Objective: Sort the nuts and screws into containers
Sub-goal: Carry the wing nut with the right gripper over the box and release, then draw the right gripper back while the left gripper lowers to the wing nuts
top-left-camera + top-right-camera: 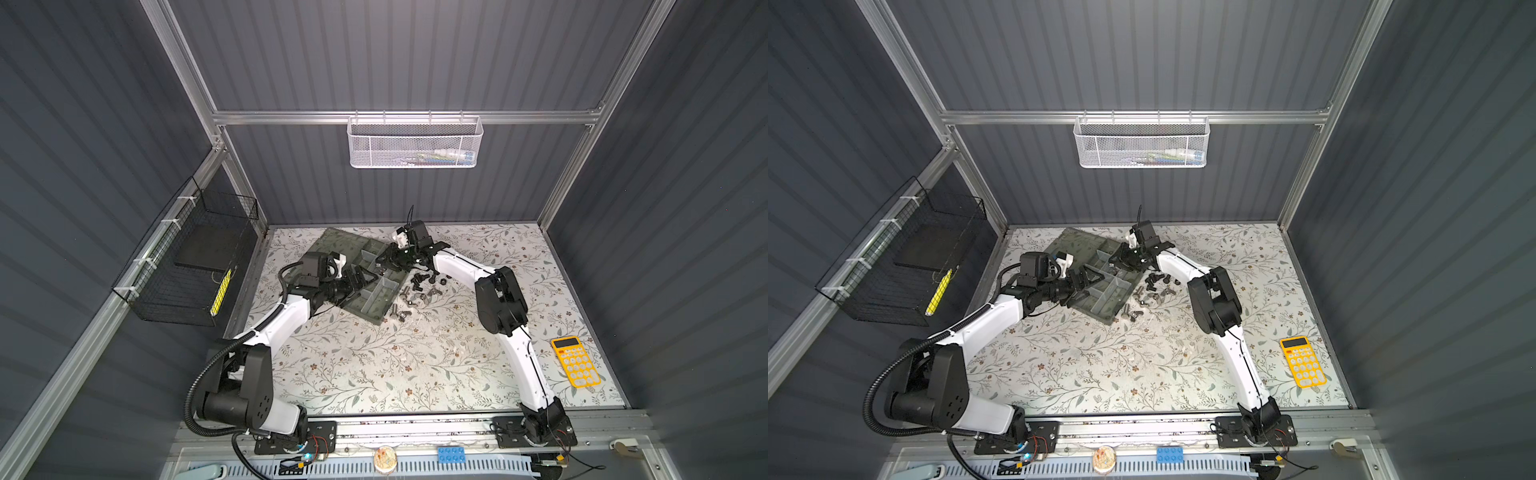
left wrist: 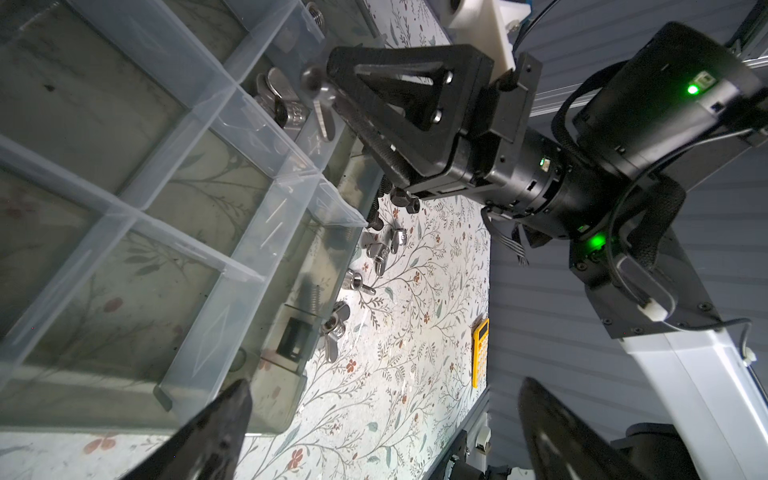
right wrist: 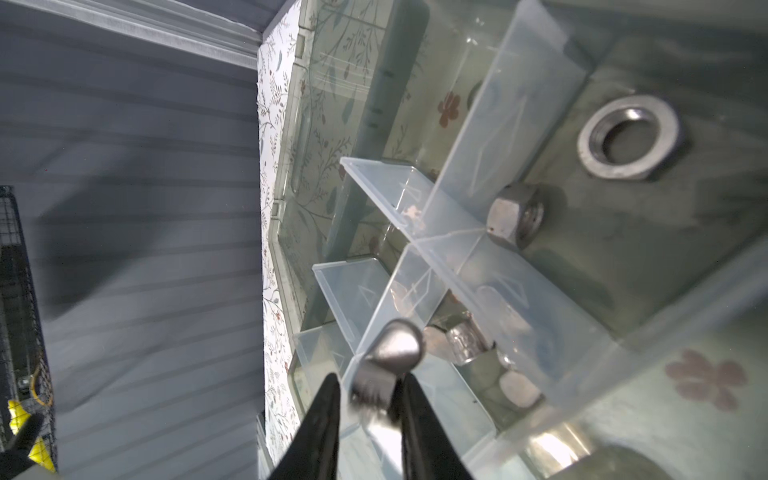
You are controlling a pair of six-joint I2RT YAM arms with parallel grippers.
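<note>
The grey-green organizer box [image 1: 376, 305] [image 1: 1100, 305] lies open at the back of the table, and pale dividers [image 2: 124, 208] split it into containers. Loose screws and nuts [image 1: 419, 291] [image 1: 1150, 291] lie beside its right edge. My right gripper [image 1: 384, 259] [image 3: 370, 380] hangs over a compartment. Its jaws stand slightly apart around a blurred silver wing nut [image 3: 386, 357] [image 2: 322, 104], with a gap on one side. Other wing nuts [image 3: 461, 345] lie below, and a hex nut [image 3: 515, 216] and a ring nut [image 3: 629, 137] sit in the neighbouring compartment. My left gripper [image 1: 359, 277] [image 2: 384, 390] is wide open and empty at the box's left side.
A yellow calculator [image 1: 575, 361] lies at the table's right edge. A white mesh basket [image 1: 413, 141] hangs on the back wall and a black wire basket [image 1: 191, 266] on the left wall. The box's lid [image 1: 332, 243] lies flat to its left.
</note>
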